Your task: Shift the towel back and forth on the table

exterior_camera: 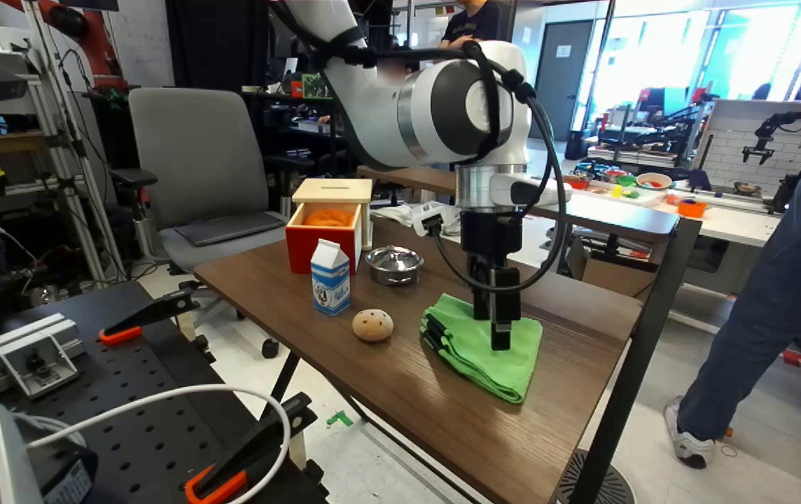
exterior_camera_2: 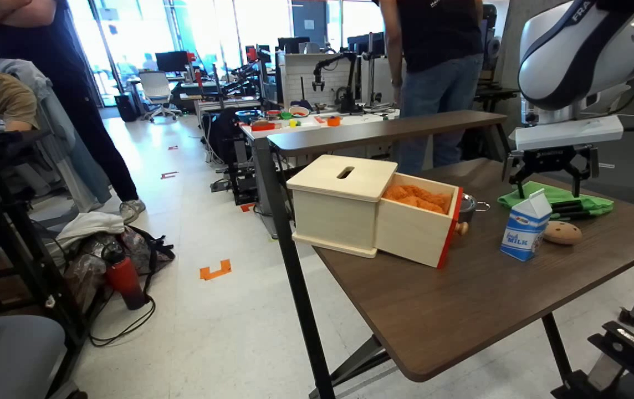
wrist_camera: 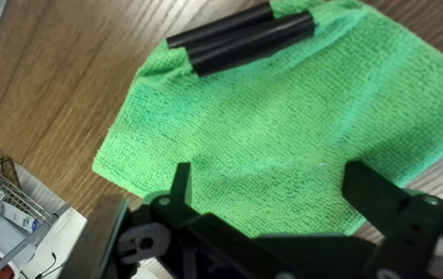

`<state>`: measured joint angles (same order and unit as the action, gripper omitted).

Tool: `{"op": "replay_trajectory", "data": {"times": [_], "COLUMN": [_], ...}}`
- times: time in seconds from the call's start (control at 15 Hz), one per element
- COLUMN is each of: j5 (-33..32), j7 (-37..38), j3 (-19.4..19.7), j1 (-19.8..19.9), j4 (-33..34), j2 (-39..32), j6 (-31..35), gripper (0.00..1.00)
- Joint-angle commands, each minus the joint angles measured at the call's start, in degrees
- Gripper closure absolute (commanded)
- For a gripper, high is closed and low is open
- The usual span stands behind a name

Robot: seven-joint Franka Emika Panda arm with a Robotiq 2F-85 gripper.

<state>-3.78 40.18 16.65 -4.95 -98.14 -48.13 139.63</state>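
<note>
In an exterior view, the drawer (exterior_camera: pixel 302 246) of a box (exterior_camera: pixel 334 186) is holding fabric (exterior_camera: pixel 329 218), a carton (exterior_camera: pixel 331 281) standing before it. Rightward on the surface (exterior_camera: pixel 463 428), a pot (exterior_camera: pixel 395 267) is sitting behind a domed object (exterior_camera: pixel 372 326); farther right, the towel (exterior_camera: pixel 476 350) is lying under the fingers (exterior_camera: pixel 500 339), rods (exterior_camera: pixel 434 332) resting along its left edge.

Overexposed windows (exterior_camera_2: pixel 211 27) behind (nearly white)

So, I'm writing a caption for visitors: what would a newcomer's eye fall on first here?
Probably the bright green towel, lying on the brown table with the open claw over it. Next, the box at the table's end, its red-fronted drawer open with an orange bundle inside. Then, in an exterior view, the blue-and-white carton standing in front of the towel.
</note>
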Motion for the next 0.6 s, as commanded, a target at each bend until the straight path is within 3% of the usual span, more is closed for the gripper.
{"op": "replay_trajectory", "data": {"times": [0.0,0.53], "j5": [0.68,1.14], "j7": [3.63,8.93], "j3": [0.02,-1.05], "j1": [0.50,2.19], "j4": [8.82,22.75], "j2": [-5.89,-12.26], "j6": [-4.38,-11.09], "gripper": [0.00,0.00]}}
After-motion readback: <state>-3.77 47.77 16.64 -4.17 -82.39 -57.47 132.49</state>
